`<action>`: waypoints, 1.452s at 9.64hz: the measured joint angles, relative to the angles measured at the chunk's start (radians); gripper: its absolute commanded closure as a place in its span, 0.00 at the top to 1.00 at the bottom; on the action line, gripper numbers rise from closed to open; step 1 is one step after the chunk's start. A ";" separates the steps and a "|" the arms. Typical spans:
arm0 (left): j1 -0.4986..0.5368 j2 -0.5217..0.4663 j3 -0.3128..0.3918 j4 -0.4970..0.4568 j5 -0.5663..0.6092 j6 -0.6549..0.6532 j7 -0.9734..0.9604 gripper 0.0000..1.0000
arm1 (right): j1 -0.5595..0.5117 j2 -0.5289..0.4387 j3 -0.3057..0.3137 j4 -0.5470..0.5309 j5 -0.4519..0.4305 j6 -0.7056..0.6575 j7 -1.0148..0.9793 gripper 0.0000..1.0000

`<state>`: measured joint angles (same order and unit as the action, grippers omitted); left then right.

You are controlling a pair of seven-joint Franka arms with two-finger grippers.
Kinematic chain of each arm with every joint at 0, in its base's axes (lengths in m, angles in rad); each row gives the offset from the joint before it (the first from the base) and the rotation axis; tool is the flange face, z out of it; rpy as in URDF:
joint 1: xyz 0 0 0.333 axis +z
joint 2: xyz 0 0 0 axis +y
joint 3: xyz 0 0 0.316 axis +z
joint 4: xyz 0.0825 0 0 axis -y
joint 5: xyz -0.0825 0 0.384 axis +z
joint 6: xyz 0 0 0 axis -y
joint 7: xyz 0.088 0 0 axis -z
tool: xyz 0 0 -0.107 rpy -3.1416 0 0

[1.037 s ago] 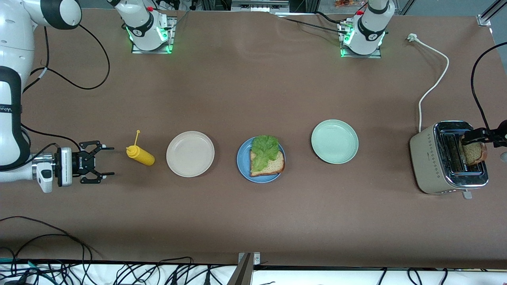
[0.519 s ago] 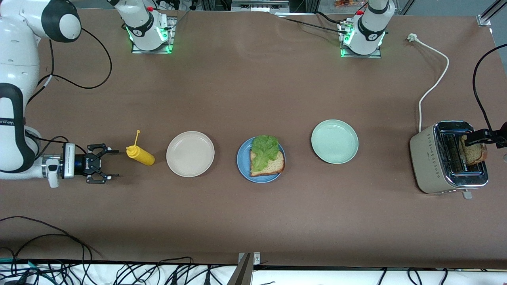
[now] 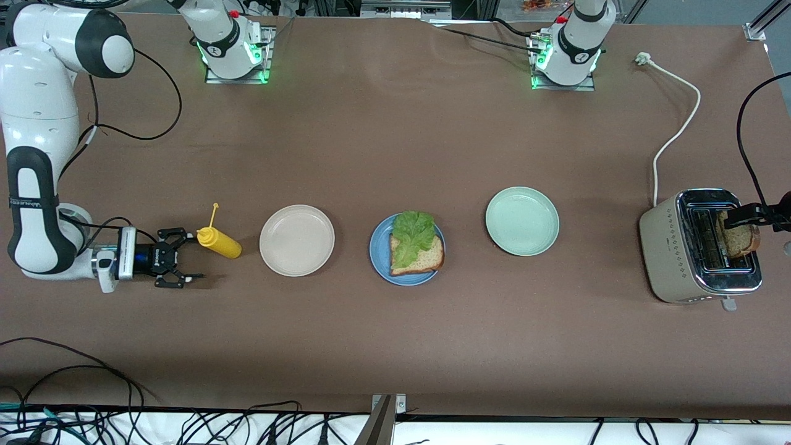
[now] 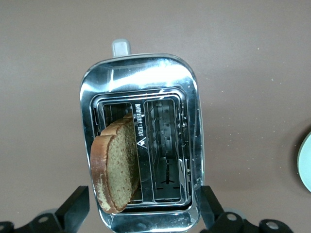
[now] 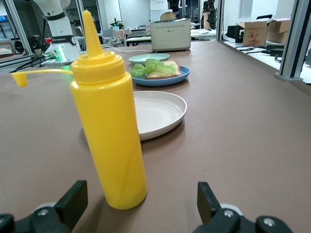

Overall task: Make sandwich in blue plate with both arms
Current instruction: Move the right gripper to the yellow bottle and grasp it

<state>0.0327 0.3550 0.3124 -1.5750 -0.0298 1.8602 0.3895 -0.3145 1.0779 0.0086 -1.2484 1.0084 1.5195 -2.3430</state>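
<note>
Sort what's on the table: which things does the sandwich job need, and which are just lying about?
Needed: blue plate with bread slice and lettuce; second slice in the toaster.
Lying about: beige plate, pale green plate. The yellow squeeze bottle is uncertain: the right end effector is open beside it.

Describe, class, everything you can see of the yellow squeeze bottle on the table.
The yellow squeeze bottle is opaque, smooth plastic, a plain cylinder with a ribbed screw cap, a tapering nozzle and a small tethered cap hanging out sideways on a thin strap. It stands upright on the brown table, at the right arm's end, beside the beige plate. The right gripper sits low at it, its open fingers still just short of it, apparently not touching.
</note>
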 measured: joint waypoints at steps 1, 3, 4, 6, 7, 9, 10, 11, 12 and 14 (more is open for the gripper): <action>0.007 0.006 0.000 0.000 0.000 0.010 0.015 1.00 | 0.008 0.004 0.004 -0.002 0.011 0.000 0.000 1.00; 0.018 0.021 0.000 0.000 -0.024 0.027 0.045 1.00 | 0.034 0.007 0.005 -0.006 0.034 0.001 0.000 1.00; 0.025 0.027 0.000 0.000 -0.030 0.029 0.048 1.00 | 0.049 0.011 0.005 -0.007 0.036 0.003 0.000 1.00; 0.045 0.044 0.000 0.001 -0.073 0.035 0.088 1.00 | 0.070 0.026 0.005 -0.014 0.066 0.014 -0.025 1.00; 0.052 0.051 0.000 0.001 -0.079 0.044 0.100 1.00 | 0.074 0.034 0.005 -0.018 0.071 0.020 -0.032 1.00; 0.054 0.058 0.000 0.002 -0.081 0.051 0.107 1.00 | 0.073 0.037 0.004 -0.022 0.073 0.020 -0.046 1.00; 0.054 0.058 0.000 0.003 -0.081 0.051 0.107 1.00 | 0.073 0.038 0.004 -0.026 0.073 0.020 -0.050 1.00; 0.054 0.058 0.000 0.004 -0.081 0.051 0.107 1.00 | 0.074 0.038 0.004 -0.036 0.074 0.020 -0.054 0.98; 0.054 0.058 0.000 0.004 -0.081 0.051 0.107 1.00 | 0.077 0.038 0.007 -0.046 0.076 0.020 -0.059 0.96; 0.054 0.058 0.000 0.004 -0.081 0.051 0.108 0.99 | 0.091 0.038 0.020 -0.064 0.097 0.029 -0.061 0.71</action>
<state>0.0866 0.4134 0.3124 -1.5705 -0.1110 1.9114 0.4972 -0.2235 1.1163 0.0284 -1.3123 1.1059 1.5483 -2.4039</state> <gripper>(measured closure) 0.000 0.040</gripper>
